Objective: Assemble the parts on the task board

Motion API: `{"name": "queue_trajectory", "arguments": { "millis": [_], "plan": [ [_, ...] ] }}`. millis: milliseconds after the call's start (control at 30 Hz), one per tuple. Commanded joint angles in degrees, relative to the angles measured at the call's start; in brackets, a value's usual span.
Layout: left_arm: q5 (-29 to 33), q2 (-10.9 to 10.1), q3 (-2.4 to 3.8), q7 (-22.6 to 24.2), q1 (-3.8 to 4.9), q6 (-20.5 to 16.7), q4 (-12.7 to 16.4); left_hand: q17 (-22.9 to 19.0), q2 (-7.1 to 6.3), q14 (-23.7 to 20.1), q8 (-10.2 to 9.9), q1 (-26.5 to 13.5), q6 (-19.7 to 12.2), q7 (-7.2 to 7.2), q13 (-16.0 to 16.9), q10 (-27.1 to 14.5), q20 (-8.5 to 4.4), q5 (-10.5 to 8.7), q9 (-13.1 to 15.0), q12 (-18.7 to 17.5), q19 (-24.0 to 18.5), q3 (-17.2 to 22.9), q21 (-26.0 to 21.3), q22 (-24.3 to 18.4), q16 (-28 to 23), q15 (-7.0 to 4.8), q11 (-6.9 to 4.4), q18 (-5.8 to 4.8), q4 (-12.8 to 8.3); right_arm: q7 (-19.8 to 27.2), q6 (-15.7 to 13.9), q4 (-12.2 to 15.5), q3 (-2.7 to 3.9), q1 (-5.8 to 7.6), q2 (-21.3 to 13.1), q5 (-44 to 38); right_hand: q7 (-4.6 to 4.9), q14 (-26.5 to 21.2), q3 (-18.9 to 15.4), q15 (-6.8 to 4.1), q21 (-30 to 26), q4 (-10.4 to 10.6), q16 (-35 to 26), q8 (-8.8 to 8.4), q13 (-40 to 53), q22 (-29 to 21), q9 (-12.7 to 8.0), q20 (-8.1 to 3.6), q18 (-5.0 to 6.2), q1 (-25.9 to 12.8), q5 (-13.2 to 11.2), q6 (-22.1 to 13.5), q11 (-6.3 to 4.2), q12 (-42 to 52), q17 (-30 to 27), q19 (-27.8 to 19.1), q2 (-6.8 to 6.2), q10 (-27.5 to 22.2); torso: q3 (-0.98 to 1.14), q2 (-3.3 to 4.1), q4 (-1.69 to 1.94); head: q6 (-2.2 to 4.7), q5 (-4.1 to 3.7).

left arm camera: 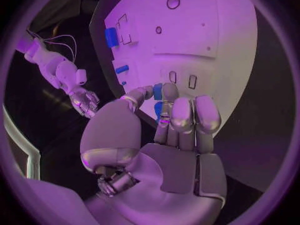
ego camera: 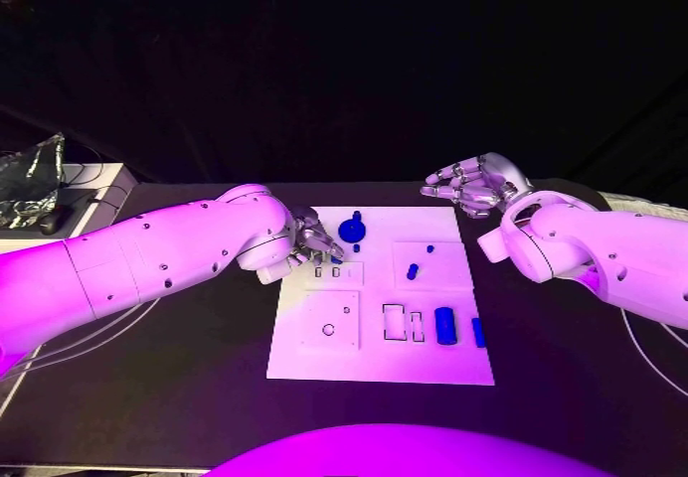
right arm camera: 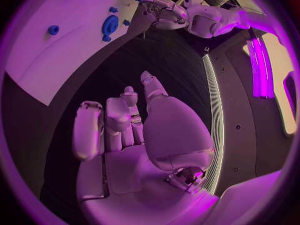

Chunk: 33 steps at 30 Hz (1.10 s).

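The white task board (ego camera: pixel 380 348) lies in the middle of the table. My left hand (ego camera: pixel 313 243) hovers over its far left part, just beyond two small slots (ego camera: pixel 327 270). It pinches a small blue part (ego camera: pixel 336 259) at its fingertips, which the left wrist view shows between thumb and finger (left arm camera: pixel 158 91). A round blue part (ego camera: pixel 353 231) stands beside that hand. A blue peg (ego camera: pixel 413 270) and two longer blue pieces (ego camera: pixel 446 325) lie on the board's right half. My right hand (ego camera: pixel 470 184) floats beyond the board's far right corner, nearly shut, holding nothing.
A crumpled silver thing (ego camera: pixel 32 179) sits on a white box at the table's far left, with cables (ego camera: pixel 86 338) trailing below my left arm. Rectangular cut-outs (ego camera: pixel 393 321) and a round hole (ego camera: pixel 328 329) mark the board's near half.
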Motion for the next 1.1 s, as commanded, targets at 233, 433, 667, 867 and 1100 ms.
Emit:
{"name": "queue_trajectory", "arguments": {
  "millis": [233,433,667,867,1100],
  "plan": [
    [-2.8,0.1,-0.68,-0.4,-0.40,-2.4,-0.2,-0.2,0.05,0.5,-0.3,0.6,2.0,-1.47,0.6,1.6,-0.16,0.30,0.4,-0.6,0.6,7.9,0.1,0.6,-0.3,-0.12,-1.27,-1.01,-7.7,0.7,0.7,-0.1,0.01,-0.03,0.1,-0.6,0.25,0.1,0.0,0.10,-0.2,0.3,-0.3,-0.24,-0.1,11.0,-0.4,0.13,-0.07,-0.5,0.3,-0.2,0.01,-0.2,0.0,4.6,-0.02,-0.3,-0.02,-0.03,0.06,-0.43,-0.07],
    [-2.8,0.1,-0.93,-0.4,-0.67,-2.1,-0.2,-0.2,0.05,0.5,-0.3,0.6,2.0,-1.47,0.6,1.6,-0.16,0.30,0.4,-0.6,0.6,7.9,0.1,0.6,-0.3,-0.12,-1.27,-1.01,-7.7,0.7,0.8,-0.1,0.01,-0.03,0.1,-0.6,0.25,0.1,0.0,0.10,-0.2,0.3,-0.3,-0.24,-0.1,11.0,-0.4,0.13,-0.07,-0.5,0.3,-0.2,0.01,-0.2,0.0,4.6,-0.02,-0.3,-0.05,0.02,0.04,-0.49,0.05],
    [-2.8,0.1,-1.02,-0.3,-0.88,-1.6,0.1,-0.3,0.07,0.5,-0.5,0.6,2.1,-1.46,0.9,1.7,-0.14,0.30,0.6,-0.9,0.7,8.0,0.0,1.0,-0.2,-0.10,-1.26,-1.03,-7.8,0.6,0.9,-0.2,0.01,-0.04,0.1,-0.6,0.25,0.1,0.0,0.10,-0.2,0.3,-0.3,-0.24,-0.1,11.0,-0.4,0.13,-0.07,-0.5,0.3,-0.2,0.01,-0.2,0.0,4.6,-0.02,-0.3,-0.05,0.03,0.03,-0.66,0.04],
    [-3.1,0.1,-1.07,-0.1,-0.94,-0.9,0.3,-0.3,0.06,0.4,-0.5,0.6,2.1,-1.45,0.9,1.7,-0.12,0.30,0.6,-1.0,0.7,8.0,-0.1,1.0,-0.2,-0.10,-1.25,-1.03,-7.8,0.6,1.0,-0.2,0.01,-0.04,0.1,-0.6,0.25,0.1,0.0,0.10,-0.2,0.3,-0.3,-0.24,-0.1,11.0,-0.4,0.13,-0.07,-0.5,0.3,-0.2,0.01,-0.2,0.0,4.6,-0.02,-0.3,-0.04,0.04,0.06,-0.74,-0.01],
    [-3.2,0.4,-1.20,0.0,-1.11,-0.4,0.2,-0.3,0.06,0.4,-0.5,0.6,2.1,-1.45,0.9,1.7,-0.12,0.30,0.6,-1.0,0.7,8.0,-0.1,1.0,-0.2,-0.10,-1.25,-1.03,-7.8,0.7,1.0,-0.2,0.01,-0.04,0.2,-0.7,0.25,0.1,0.0,0.11,-0.2,0.3,-0.3,-0.23,-0.1,11.0,-0.6,0.13,-0.06,-0.5,0.3,-0.2,0.02,-0.2,0.0,4.6,-0.02,-0.3,-0.08,0.06,0.00,-0.82,-0.11]
  ]
}}
